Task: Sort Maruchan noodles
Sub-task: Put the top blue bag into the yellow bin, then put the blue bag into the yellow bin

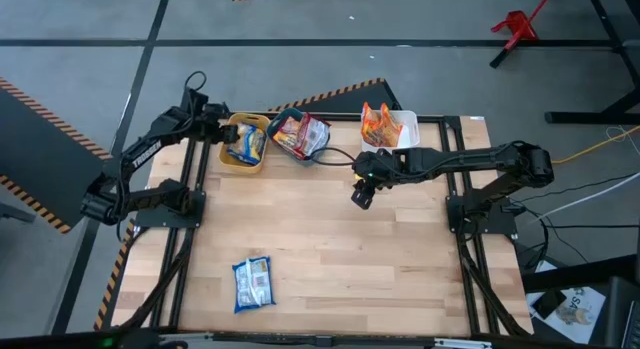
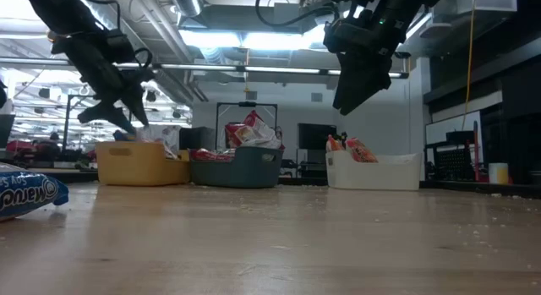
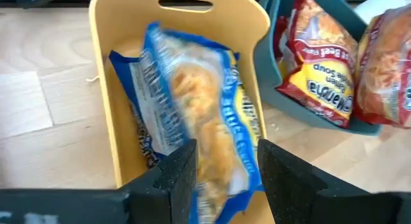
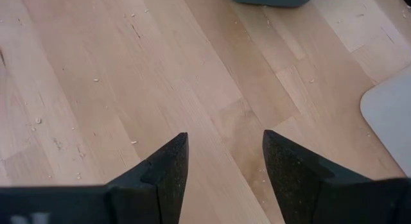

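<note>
The left gripper (image 3: 221, 176) hangs over the yellow bin (image 1: 243, 144) at the table's far left, its fingers (image 3: 172, 179) parted around a blue-white packet (image 3: 192, 115) that stands tilted in the bin; the packet fills the gap between them, though whether the pads press it or merely flank it cannot be told. At least one more blue-white packet lies beneath it in the same bin. The right gripper (image 4: 225, 166) hovers above bare wood near the table's middle, just on the near side of the white bin's left end — jaws well apart, holding nothing, touching nothing. Count of bins: three, set in a row along the far edge — yellow, teal, then the white bin (image 1: 392, 131) on the right. The teal bin carries dark red packets (image 3: 318, 70); two show clearly in the left wrist view. The white bin carries orange-yellow packets (image 1: 379, 121), standing upright at its left end; their number cannot be fixed. One blue-white packet (image 1: 253, 282) lies flat and alone on the table (image 1: 400, 269) near the front edge, left of centre, well apart from both grippers and from the bins. The wide middle and right of the tabletop are bare wood between the rails at either side.
</note>
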Tool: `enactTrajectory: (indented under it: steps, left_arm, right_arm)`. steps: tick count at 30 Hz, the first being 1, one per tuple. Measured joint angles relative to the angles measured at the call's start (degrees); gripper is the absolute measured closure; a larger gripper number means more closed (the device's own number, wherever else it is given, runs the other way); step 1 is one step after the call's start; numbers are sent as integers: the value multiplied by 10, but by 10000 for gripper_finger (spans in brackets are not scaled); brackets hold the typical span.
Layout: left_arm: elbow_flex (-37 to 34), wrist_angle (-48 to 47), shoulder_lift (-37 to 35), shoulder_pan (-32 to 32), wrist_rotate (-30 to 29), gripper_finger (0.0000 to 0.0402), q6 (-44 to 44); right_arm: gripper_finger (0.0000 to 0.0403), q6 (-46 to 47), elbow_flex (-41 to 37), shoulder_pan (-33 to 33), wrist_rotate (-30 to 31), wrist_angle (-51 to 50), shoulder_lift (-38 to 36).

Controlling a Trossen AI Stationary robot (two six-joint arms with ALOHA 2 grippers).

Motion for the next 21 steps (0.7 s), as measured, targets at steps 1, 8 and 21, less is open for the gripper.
enactTrajectory:
  steps: [1,8,21]
  left_arm:
    - [2,-1,0,3,3,244,0]
    - [43,-3,-2,1,-6,247,-48]
    - [100,-120,-68,-148,172,248,-141]
  right_arm:
    - [214,0,0,0,0,0,0]
    - [214,0,0,0,0,4,0]
    - [214,-8,0,0,-21,10,1]
